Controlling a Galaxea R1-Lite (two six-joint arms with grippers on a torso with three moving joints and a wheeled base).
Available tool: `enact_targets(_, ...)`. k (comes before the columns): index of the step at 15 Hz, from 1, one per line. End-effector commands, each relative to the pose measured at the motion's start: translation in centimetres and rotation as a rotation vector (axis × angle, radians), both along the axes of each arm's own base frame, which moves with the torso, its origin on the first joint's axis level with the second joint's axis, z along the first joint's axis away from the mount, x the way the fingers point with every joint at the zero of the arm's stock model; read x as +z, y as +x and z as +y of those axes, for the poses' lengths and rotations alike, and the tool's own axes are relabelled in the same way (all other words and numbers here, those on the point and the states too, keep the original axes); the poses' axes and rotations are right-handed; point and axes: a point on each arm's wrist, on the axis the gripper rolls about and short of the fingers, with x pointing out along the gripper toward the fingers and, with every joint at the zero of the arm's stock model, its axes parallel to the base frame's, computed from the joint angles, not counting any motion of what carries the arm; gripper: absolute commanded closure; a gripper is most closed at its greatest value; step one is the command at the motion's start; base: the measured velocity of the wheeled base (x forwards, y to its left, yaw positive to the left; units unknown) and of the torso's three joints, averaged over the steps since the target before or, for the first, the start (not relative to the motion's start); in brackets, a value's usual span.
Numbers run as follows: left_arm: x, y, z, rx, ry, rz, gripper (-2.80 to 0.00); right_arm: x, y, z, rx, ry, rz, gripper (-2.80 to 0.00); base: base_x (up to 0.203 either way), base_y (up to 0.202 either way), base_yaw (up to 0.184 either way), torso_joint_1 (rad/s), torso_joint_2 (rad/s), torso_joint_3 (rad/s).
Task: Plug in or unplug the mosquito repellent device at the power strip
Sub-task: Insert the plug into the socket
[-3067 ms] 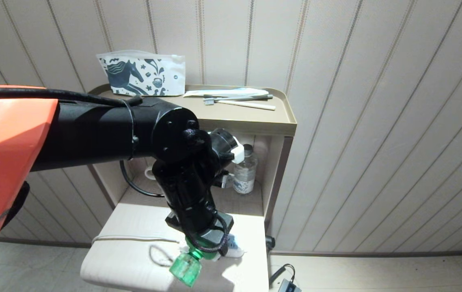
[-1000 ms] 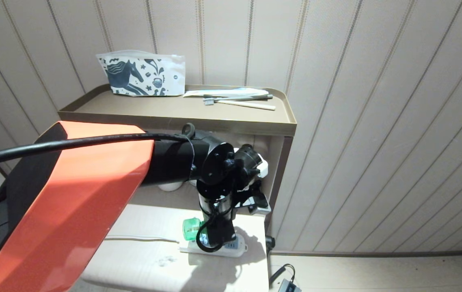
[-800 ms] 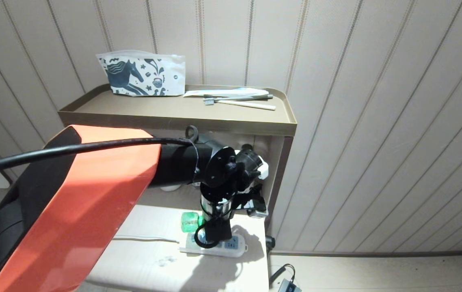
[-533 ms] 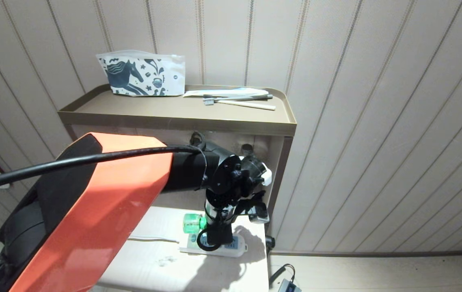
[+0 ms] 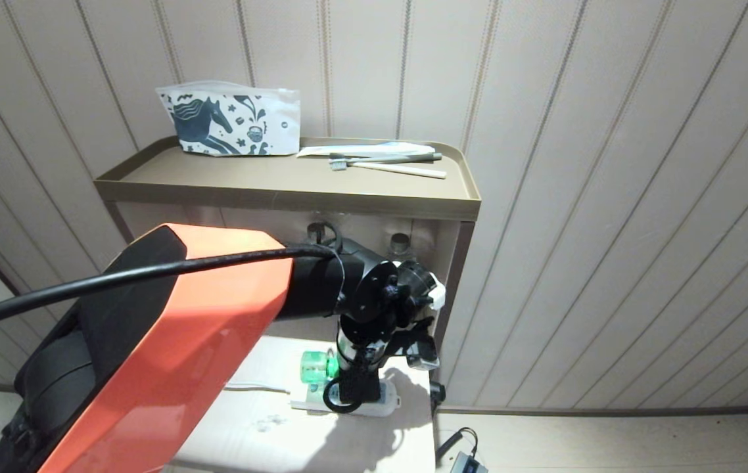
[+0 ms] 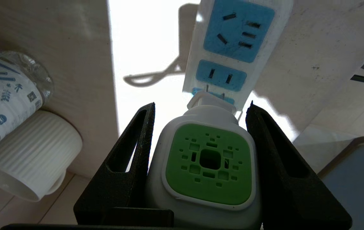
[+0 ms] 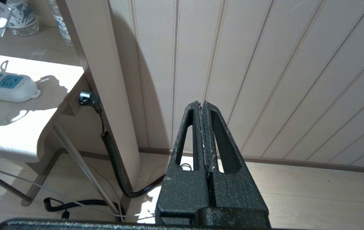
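The mosquito repellent device (image 6: 209, 166) is being gripped between the two black fingers (image 6: 130, 166) of the left gripper (image 6: 201, 111), one finger pressed against each of its white sides, with its green vented face turned toward the wrist camera. Its metal prongs are being held at the near end of the power strip (image 6: 233, 48), at a blue socket face; whether the prongs are seated is hidden by the device's own body. In the head view the device's green bottle (image 5: 313, 366) is being shown sticking out sideways, above the strip (image 5: 380, 397), which is lying near the right edge of the pale table (image 5: 269, 427). A white ribbed cup (image 6: 31, 153) and a water bottle (image 6: 6, 92) are being kept back toward the rear of the table, well apart from the strip. The right gripper (image 7: 202, 107) is being held off past the right edge of the table, its fingers pressed together with nothing between them.
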Motion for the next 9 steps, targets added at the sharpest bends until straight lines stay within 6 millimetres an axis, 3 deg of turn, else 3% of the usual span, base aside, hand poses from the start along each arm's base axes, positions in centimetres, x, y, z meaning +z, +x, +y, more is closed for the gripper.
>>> enact_targets(1,-0.1,-0.1,-0.1,-0.007,0.008,0.002,0.00,0.0,0.0,0.0,0.001,0.000,0.000,0.00,0.000,0.000,0.000,0.000,0.00,0.000)
enact_targets(9,-1.2,-0.1,-0.5,-0.004,0.022,0.013,0.00,0.0,0.0,0.0,0.001,0.000,0.000,0.00,0.000,0.000,0.000,0.000,0.00,0.000)
